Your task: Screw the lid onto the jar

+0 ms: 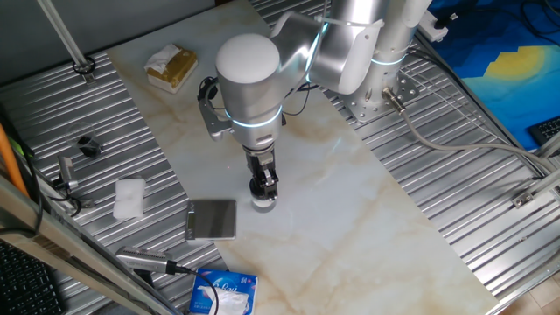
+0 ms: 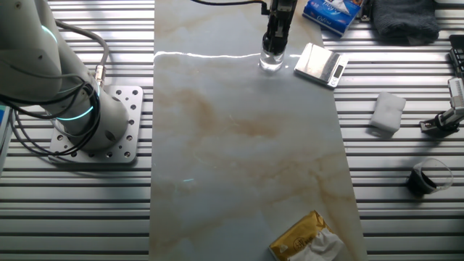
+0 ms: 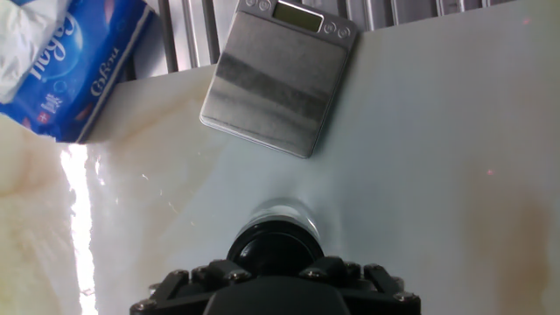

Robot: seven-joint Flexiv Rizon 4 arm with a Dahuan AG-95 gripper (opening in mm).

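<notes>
The small clear glass jar [image 1: 262, 204] stands upright on the marble tabletop, just right of the grey plate. The black lid [image 3: 276, 248] sits on top of the jar [image 3: 283, 215], whose glass rim shows just beyond it in the hand view. My gripper [image 1: 262, 185] points straight down over the jar and is shut on the lid. In the other fixed view the gripper [image 2: 273, 42] stands over the jar [image 2: 271, 62] near the top of the picture. The fingertips themselves are hidden behind the gripper body in the hand view.
A grey square scale [image 1: 213, 219] lies close beside the jar. A blue tissue pack [image 1: 225, 291] sits beyond it at the table's edge. A white folded cloth [image 1: 129, 198] and a small black part [image 1: 87, 144] lie on the ribbed metal. A yellow-brown packet [image 1: 171, 66] sits at the far corner.
</notes>
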